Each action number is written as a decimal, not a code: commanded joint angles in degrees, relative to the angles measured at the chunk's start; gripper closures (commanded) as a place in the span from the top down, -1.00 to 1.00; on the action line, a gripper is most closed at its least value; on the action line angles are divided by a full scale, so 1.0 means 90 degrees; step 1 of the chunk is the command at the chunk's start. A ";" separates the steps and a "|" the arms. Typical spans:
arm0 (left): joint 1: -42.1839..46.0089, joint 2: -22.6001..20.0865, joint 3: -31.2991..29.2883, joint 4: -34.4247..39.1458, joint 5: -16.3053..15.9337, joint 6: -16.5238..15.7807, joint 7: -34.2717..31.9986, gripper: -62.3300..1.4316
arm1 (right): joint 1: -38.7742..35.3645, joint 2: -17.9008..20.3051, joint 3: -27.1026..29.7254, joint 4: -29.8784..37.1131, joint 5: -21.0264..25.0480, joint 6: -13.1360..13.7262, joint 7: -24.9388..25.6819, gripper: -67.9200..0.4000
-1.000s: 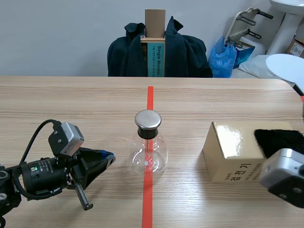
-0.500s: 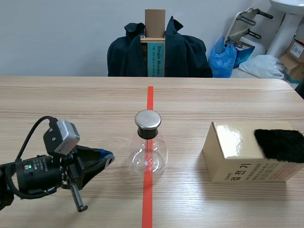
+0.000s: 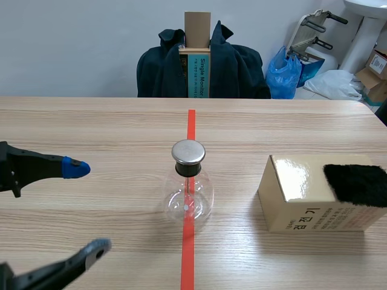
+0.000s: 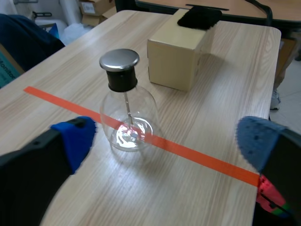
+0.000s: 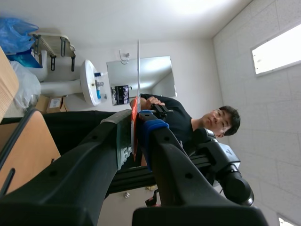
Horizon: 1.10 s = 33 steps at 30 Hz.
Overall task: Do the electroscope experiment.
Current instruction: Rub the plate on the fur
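The electroscope [image 3: 187, 188] is a clear glass flask with a metal cap [image 3: 188, 152]. It stands on the red tape line at mid-table, and a thin rod hangs inside it. My left gripper [image 3: 81, 208] is open at the table's left. Its blue-padded fingers [image 4: 73, 141] stand wide apart, with the electroscope [image 4: 127, 117] ahead of them and untouched. My right gripper [image 5: 136, 125] is out of the scene view and points roughly level, tilted slightly up. It is shut on a thin white plate [image 5: 138, 70], seen edge-on, with an orange-red base.
A tan cardboard box [image 3: 302, 196] with a black furry cloth [image 3: 357, 184] on top stands right of the flask. Beyond the far table edge is a chair with a dark jacket [image 3: 202, 66]. A person [image 5: 207, 122] shows behind the raised right gripper.
My left gripper has opened wide and pulled back toward the camera. The right arm and its white plate have left the scene view.
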<state>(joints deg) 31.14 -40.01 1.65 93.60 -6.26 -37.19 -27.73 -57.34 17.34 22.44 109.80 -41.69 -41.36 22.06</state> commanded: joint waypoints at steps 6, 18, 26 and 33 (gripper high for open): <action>0.0189 0.0124 -0.0126 0.0180 -0.0063 -0.0005 -0.0095 1.00 | 0.0163 0.0141 0.0136 -0.0357 0.0095 -0.0134 0.0226 -0.96; 0.0187 0.0124 -0.0126 0.0180 -0.0061 -0.0005 -0.0087 1.00 | 0.1780 0.0153 -0.0311 -0.2424 -0.0653 0.0129 0.1287 -0.96; 0.0187 0.0134 -0.0126 0.0180 -0.0061 -0.0005 -0.0087 1.00 | 0.2642 0.0112 -0.0804 -0.3932 -0.1462 0.0124 0.1600 -0.96; 0.0187 0.0233 -0.0126 0.0180 -0.0036 -0.0005 -0.0085 1.00 | 0.2900 0.0012 -0.0884 -0.4580 -0.1931 0.0126 0.1647 -0.96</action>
<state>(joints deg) 33.30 -38.44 0.67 95.09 -6.04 -37.17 -27.68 -31.29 17.30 14.11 67.16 -59.33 -39.68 36.84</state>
